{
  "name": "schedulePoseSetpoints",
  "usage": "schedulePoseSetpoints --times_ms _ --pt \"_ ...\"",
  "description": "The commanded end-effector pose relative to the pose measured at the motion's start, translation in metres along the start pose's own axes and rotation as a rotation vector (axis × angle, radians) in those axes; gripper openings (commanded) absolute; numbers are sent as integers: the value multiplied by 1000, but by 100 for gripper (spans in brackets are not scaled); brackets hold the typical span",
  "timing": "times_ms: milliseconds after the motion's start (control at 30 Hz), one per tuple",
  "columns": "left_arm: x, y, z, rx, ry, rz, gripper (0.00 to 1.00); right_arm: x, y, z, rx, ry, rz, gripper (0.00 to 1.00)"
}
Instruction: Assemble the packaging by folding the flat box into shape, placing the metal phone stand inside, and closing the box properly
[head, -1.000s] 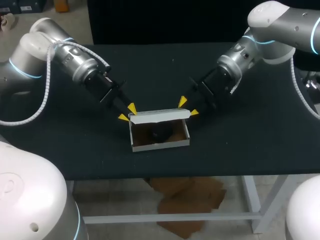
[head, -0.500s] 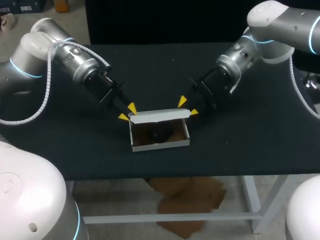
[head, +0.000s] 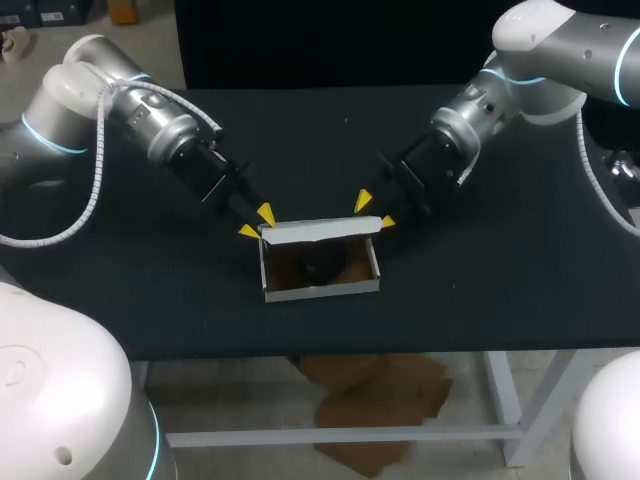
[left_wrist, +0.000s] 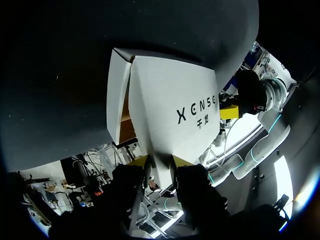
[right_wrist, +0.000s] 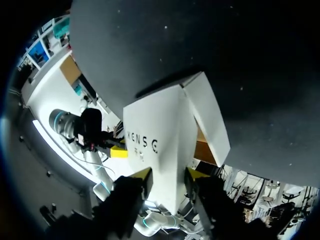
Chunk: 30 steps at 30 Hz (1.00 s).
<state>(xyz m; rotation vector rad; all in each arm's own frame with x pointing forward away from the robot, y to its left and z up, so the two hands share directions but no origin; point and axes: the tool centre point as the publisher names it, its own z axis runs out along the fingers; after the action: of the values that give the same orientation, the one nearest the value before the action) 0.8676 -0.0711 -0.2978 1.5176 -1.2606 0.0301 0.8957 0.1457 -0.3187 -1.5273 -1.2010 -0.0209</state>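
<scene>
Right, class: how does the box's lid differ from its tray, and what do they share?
The lid stands raised along the back; the tray lies flat on the table. The lid is pinched at its ends by the left pincer and right pincer; neither touches the tray. The lid shows white; the tray's inside is brown and holds the dark stand. Both are white cardboard outside.

A table with a dark, matte top lies under the left gripper and the right gripper, stretching well out past both. Between the two, well off from either, sits a tiny pale speck, lint perhaps. Pale frame legs carry the top.
</scene>
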Motion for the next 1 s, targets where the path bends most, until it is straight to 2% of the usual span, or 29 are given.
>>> schedulePoseSetpoints --times_ms 33,1000 --pt "4 -5 1 -11 -3 -4 29 4 5 0 13 -3 1 46" --pt "8 -7 -1 -30 25 -55 28 12 5 0 37 3 5 45"
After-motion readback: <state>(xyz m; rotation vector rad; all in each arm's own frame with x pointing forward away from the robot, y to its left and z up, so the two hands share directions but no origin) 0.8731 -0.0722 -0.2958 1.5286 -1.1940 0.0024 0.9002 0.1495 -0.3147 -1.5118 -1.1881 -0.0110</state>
